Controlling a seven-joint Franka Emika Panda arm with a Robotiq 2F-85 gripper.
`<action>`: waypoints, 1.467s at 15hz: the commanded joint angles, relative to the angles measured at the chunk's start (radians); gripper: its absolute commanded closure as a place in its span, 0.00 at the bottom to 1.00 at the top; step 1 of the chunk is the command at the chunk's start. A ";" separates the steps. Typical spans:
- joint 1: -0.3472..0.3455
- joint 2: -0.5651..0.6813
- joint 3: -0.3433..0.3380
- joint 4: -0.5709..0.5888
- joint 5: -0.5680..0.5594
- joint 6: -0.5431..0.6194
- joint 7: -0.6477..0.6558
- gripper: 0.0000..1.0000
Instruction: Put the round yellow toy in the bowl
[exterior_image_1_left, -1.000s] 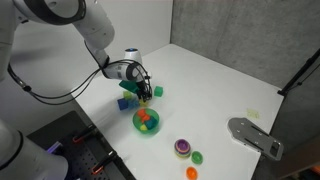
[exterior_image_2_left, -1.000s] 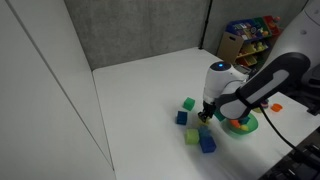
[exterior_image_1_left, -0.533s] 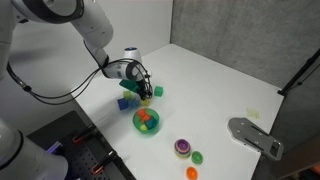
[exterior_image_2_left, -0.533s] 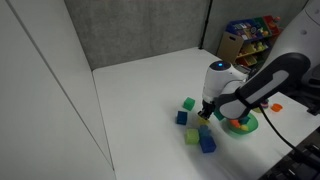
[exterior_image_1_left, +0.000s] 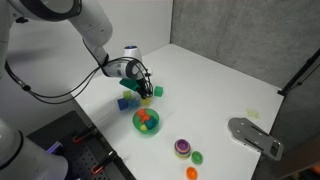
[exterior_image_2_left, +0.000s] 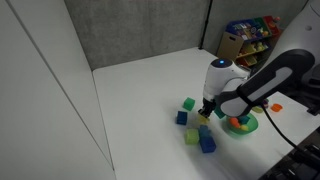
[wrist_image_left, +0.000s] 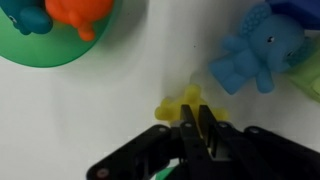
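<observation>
Closest, in the wrist view: gripper, dark fingers squeezed close together, pinching the round yellow toy right at the tips. Yellow peeking out on both sides of the fingers, just over the white table. Hard to tell whether lifted or resting on the table.

Looks small and light, most likely smooth plastic or rubber, so maybe a bit slippery. Not likely to break. Best held across the middle, with a snug squeeze but not a hard one, so no popping out sideways. Seems caught by only a thin bit, so worth moving slowly.

Just beside it, on one side: a blue animal toy, near but not touching. On the other side, a little further: the bowl, bright green, with an orange toy already inside. Some bare green left for one more small thing, so aim there.

Further out, in an exterior view: a blue block and a green block, close around the gripper. Best to go up first, then across, to miss them. Bowl rim low, so no big lift needed.

Further away, in an exterior view: a purple piece with an orange rim, well apart from the bowl, and a grey flat thing near the far side. Plenty of bare white table behind. Table edge not far from the bowl, so careful not to drop the toy on that side.
</observation>
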 joint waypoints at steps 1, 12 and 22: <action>0.023 -0.086 -0.029 -0.067 -0.007 -0.025 0.012 0.95; 0.075 -0.390 -0.158 -0.293 -0.200 -0.151 0.196 0.95; -0.089 -0.545 -0.016 -0.437 -0.347 -0.316 0.358 0.55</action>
